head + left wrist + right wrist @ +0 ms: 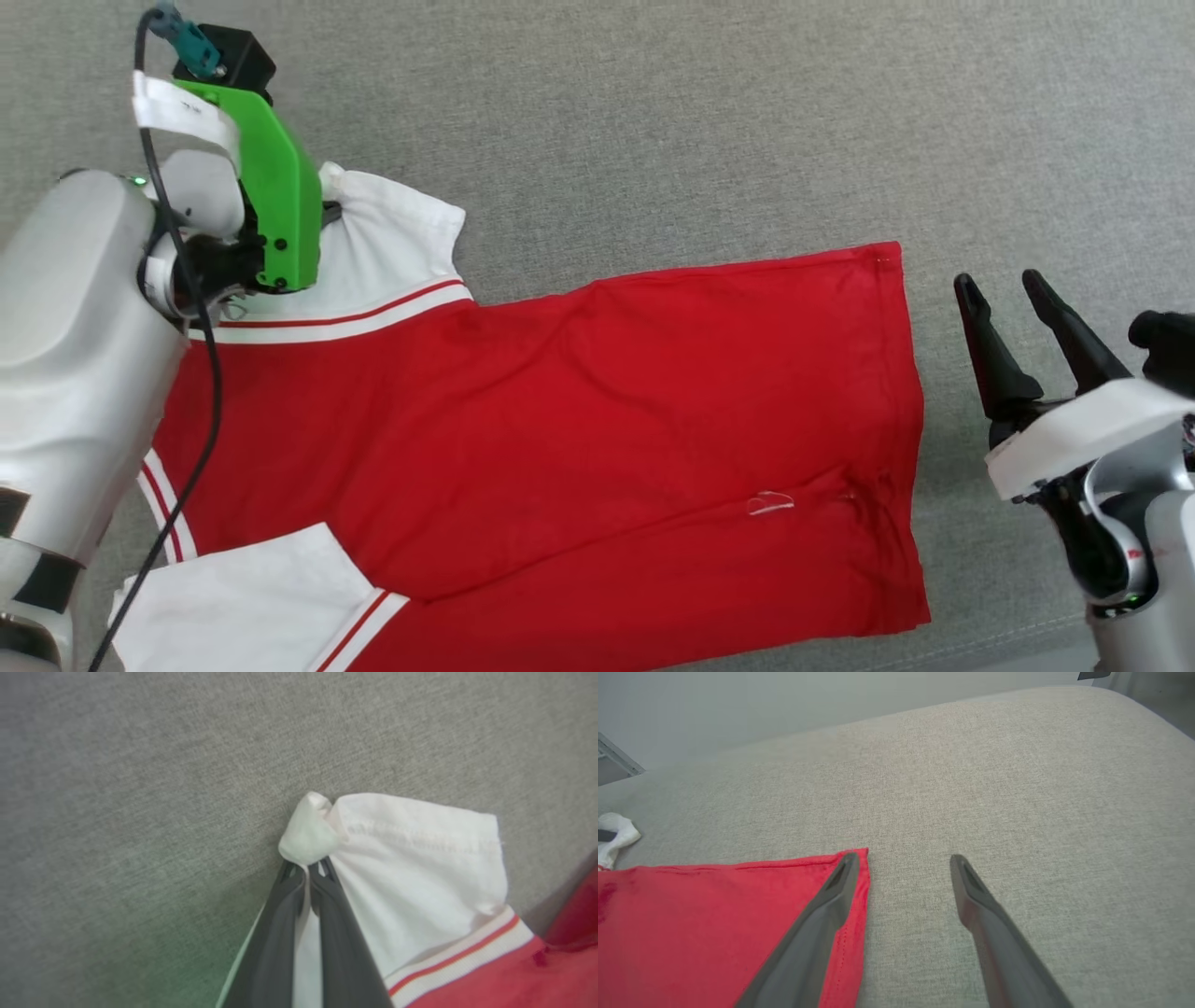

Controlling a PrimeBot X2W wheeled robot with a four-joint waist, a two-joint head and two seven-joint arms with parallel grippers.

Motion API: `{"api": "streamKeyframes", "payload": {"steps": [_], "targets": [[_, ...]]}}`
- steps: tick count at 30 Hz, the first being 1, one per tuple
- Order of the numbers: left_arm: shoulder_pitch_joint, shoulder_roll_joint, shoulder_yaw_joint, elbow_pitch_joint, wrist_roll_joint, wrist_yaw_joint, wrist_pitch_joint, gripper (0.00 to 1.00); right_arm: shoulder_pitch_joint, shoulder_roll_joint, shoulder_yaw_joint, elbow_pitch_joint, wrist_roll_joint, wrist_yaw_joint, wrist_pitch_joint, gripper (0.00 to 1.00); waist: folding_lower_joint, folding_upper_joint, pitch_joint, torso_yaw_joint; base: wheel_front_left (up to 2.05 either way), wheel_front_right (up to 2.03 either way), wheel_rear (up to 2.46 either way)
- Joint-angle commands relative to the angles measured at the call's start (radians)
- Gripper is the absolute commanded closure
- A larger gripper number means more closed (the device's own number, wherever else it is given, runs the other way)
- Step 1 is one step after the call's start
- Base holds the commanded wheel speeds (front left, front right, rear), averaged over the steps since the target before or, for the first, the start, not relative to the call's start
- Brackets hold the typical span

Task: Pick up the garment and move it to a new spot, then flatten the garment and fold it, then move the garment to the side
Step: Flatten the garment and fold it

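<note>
Mostly flat, red garment [560, 420] w/ white sleeves (striped trim)

The garment [560, 411], red with white striped sleeves, lies spread flat; lettering side hidden.

A grey woven-fabric padded surface [653, 112] spans the frame; a pale wall [784, 700] runs across the top edge.
</note>
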Motion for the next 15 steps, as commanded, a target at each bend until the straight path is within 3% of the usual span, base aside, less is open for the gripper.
{"api": "streamKeyframes", "payload": {"steps": [1, 11, 15], "targets": [[0.058, -0.018, -0.018, 0.015, 0.01, 0.01, -0.015, 1.0, -0.029, -0.026, 0.009, 0.018, 0.022, -0.001, 0.047, 0.0, -0.0001, -0.0001, -0.028, 0.029, 0.0, 0.0, 0.0], [0.065, -0.036, -0.012, -0.139, 0.04, 0.036, -0.124, 1.0, -0.149, -0.187, 0.108, 0.089, 0.128, -0.001, 0.478, 0.0, -0.0001, -0.0001, -0.063, 0.157, 0.0, 0.0, 0.0], [0.073, -0.037, -0.016, -0.185, 0.045, 0.044, -0.132, 1.0, -0.188, -0.209, 0.152, 0.125, 0.151, -0.001, 0.545, 0.0, -0.0001, -0.0001, -0.05, 0.187, 0.0, 0.0, 0.0]]}}
